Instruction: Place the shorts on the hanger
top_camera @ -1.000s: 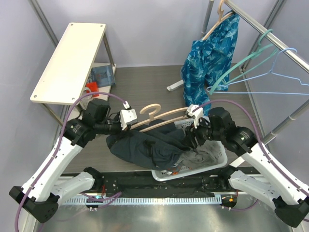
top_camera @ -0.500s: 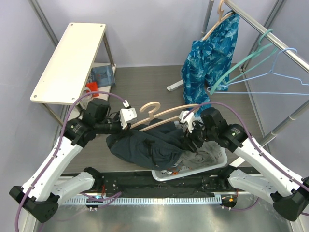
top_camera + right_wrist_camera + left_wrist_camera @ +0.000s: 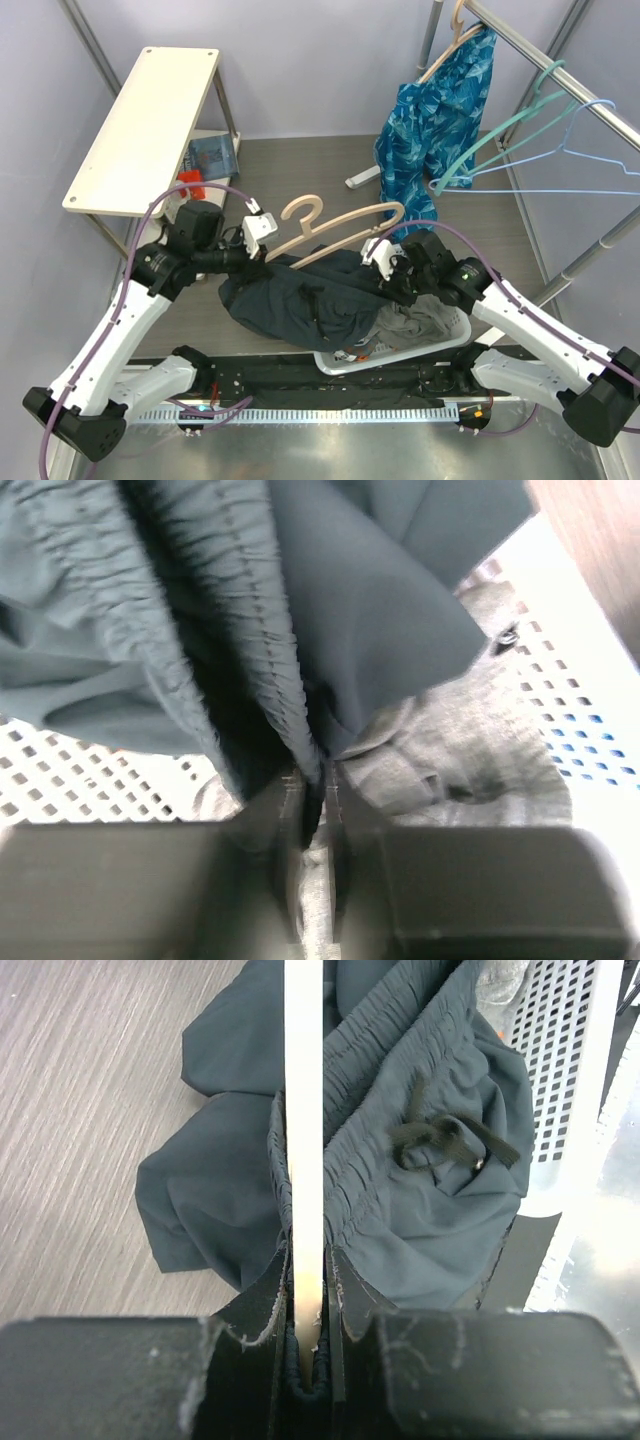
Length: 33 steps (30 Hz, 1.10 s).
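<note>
shorts [image 3: 300, 305] pinched at the waistband by the right end effector [image 3: 315, 792]; left end effector [image 3: 306, 1278] pinches the hanger [image 3: 303, 1110].

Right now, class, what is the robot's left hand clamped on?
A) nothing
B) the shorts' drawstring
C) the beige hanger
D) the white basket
C: in the left wrist view the left hand is shut on the hanger, whose beige bar rises from between its fingers.
</note>
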Tool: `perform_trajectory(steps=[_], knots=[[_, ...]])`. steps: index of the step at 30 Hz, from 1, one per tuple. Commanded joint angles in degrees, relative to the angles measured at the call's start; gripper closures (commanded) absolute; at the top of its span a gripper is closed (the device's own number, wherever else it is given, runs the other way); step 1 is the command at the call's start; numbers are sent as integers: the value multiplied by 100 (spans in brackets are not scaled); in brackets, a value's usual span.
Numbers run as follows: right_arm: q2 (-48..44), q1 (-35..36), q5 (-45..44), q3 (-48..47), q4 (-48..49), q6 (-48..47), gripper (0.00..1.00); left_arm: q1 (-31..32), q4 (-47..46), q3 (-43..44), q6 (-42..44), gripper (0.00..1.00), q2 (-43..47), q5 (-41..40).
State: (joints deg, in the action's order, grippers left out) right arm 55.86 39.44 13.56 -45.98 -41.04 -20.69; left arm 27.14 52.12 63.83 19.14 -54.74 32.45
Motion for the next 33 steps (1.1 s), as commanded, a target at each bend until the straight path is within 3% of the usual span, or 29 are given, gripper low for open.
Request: perform_trajectory(steps=[1,6,12,18,25,33], knots=[[-250,-33,-626,-174,202,-32,99,-199,113,217,28,100,183,122],[-681,-541,-732,-526,-45,179,99,-647,885,296,520,100,525,499],[-427,-1332,-592,-781,-308,170,99,-912,1669,428,1450,100,1025,798],[-163,-1816,-565,-939,-343,355,99,-912,2487,490,2225,100,1334,606],[-294,-1843,-425,-1431,-669,364,99,-912,3322,630,3384,100,1072,139],[-347,-1852,-346,-1897,-1125,92,99,-912,3191,727,3070,100,553,-396]])
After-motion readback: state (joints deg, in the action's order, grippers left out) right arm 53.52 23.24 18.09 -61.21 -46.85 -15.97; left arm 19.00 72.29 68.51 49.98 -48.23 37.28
